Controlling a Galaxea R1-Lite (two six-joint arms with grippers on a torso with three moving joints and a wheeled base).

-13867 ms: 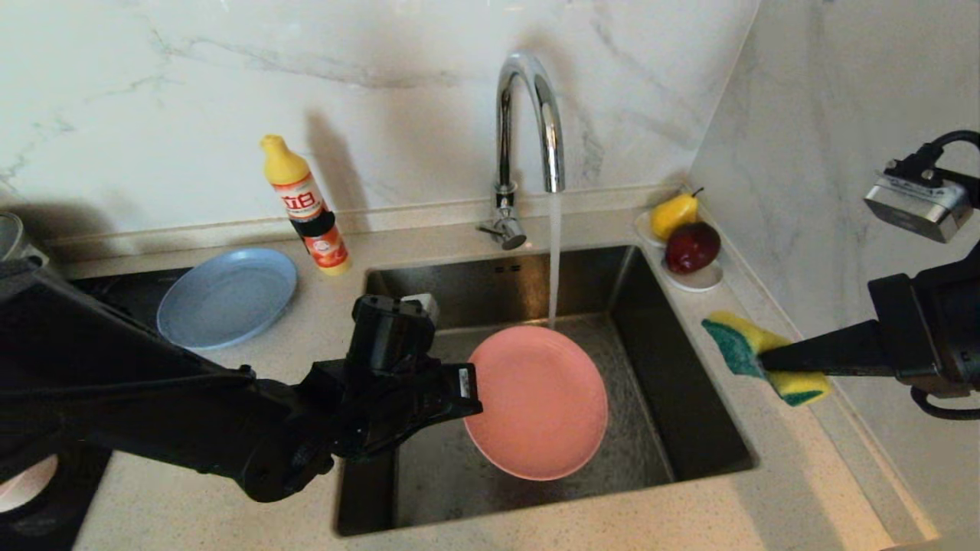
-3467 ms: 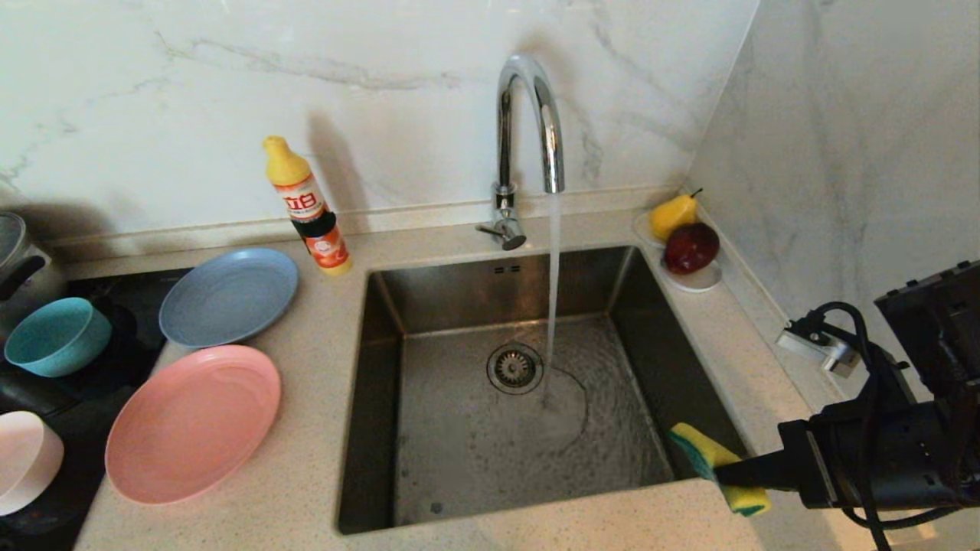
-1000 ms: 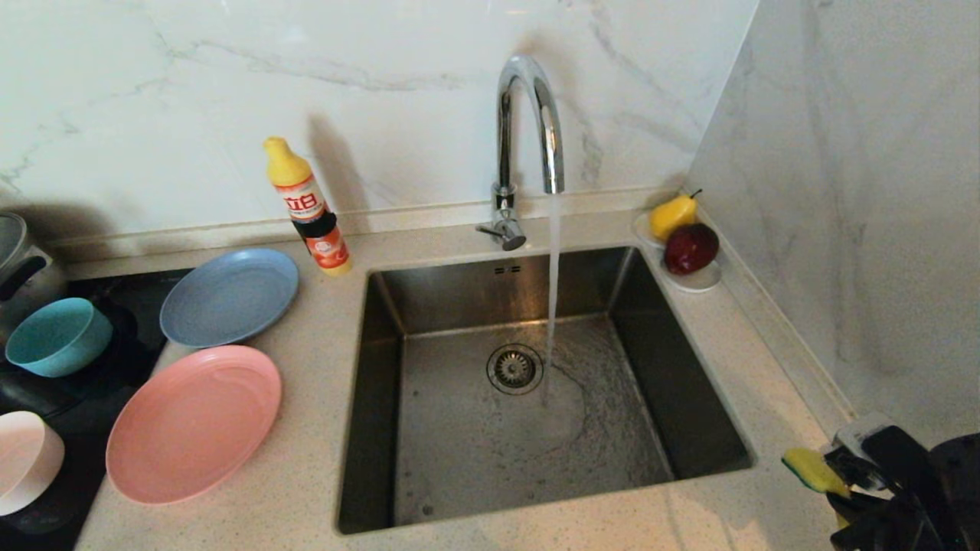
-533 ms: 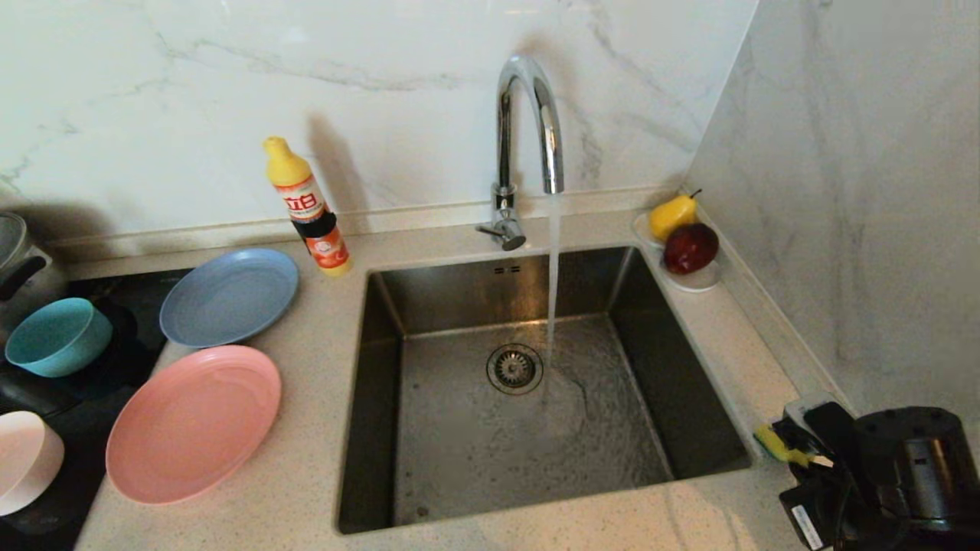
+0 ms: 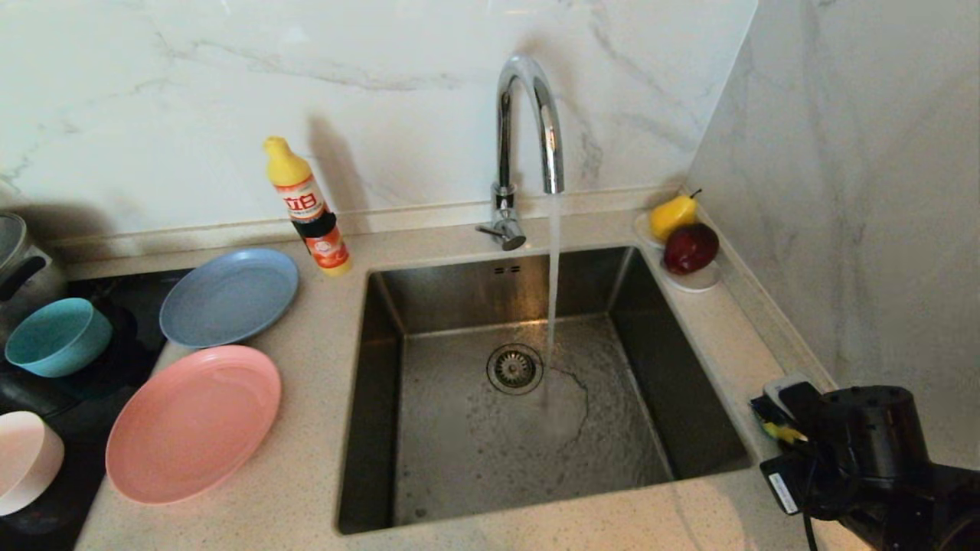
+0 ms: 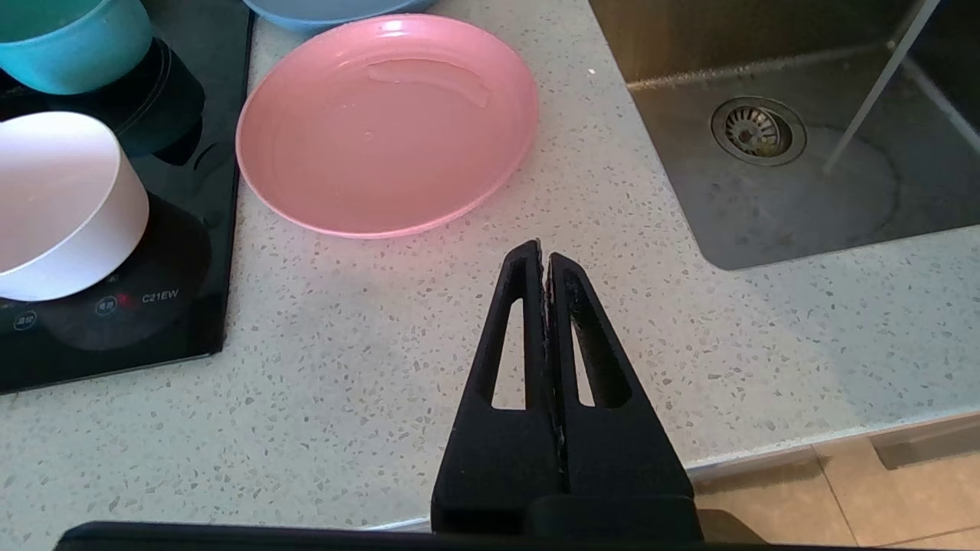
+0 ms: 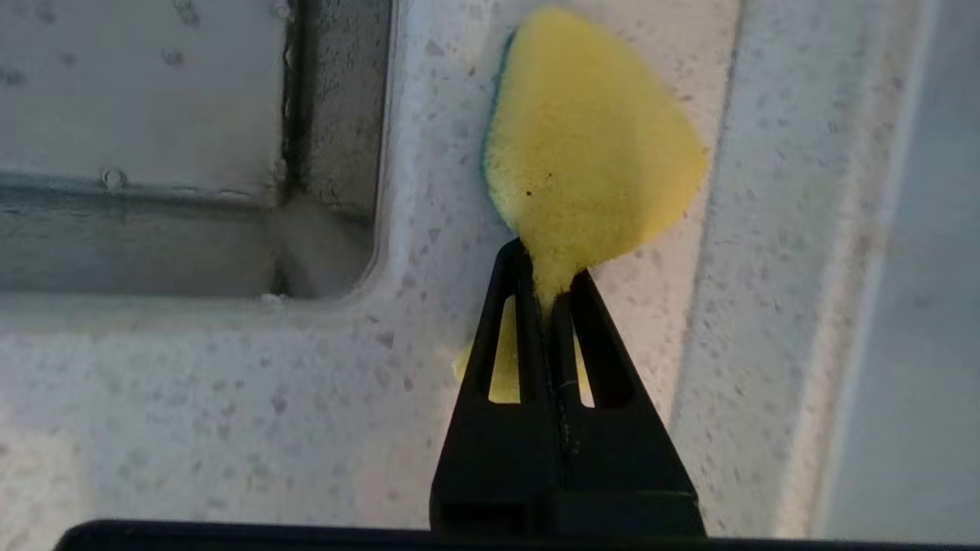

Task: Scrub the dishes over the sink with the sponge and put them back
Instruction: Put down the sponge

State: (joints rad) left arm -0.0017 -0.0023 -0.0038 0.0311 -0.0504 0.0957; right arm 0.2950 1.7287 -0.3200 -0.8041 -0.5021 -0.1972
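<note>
The right gripper (image 7: 547, 287), on the counter (image 5: 704, 337) at the near right corner of the sink (image 5: 383, 398), points downward with its fingers pinched tight on one edge of the sponge (image 7: 589, 145); the yellow face fans out beyond the fingertips over the speckled stone, between the sink rim and the wall. The step in hand appears to be laying the sponge down. To do it well, the sponge should be lowered until it rests flat on the stone, clear of the sink edge so it cannot slip in, and only then let go, the arm lifting straight away so the soft foam is not dragged along. The left gripper (image 6: 545, 264) hangs idle with its fingers pressed together on nothing, above the near counter just beside the pink plate (image 5: 193, 422). The blue plate (image 5: 228, 297), teal bowl (image 5: 55, 337) and pale bowl (image 5: 27, 463) all sit left of the sink, and water runs from the faucet (image 5: 528, 122) into the bare basin.
</note>
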